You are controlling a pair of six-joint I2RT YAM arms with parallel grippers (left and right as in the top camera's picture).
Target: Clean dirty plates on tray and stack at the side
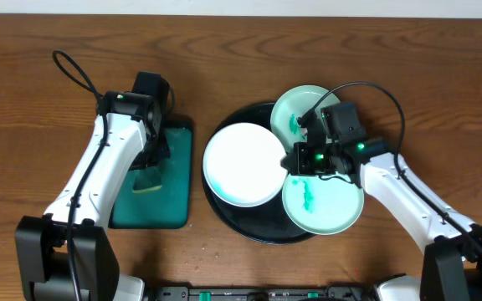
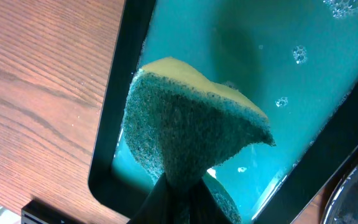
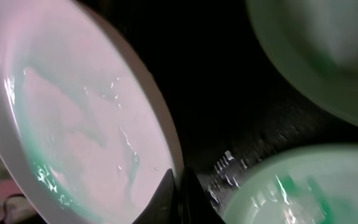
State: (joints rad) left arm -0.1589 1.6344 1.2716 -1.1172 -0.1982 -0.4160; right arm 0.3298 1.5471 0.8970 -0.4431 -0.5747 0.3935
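Note:
On the round black tray lie two plates. The white plate is above the tray's left side, and my right gripper is shut on its right rim. The right wrist view shows the fingers pinching that rim, with wet film and faint teal streaks on the white plate. Two mint plates carry teal smears. My left gripper is shut on a yellow-and-green sponge over the sponge tray.
The dark green rectangular sponge tray sits left of the black tray and holds teal soapy water. Bare wooden table surrounds both. Cables loop above each arm.

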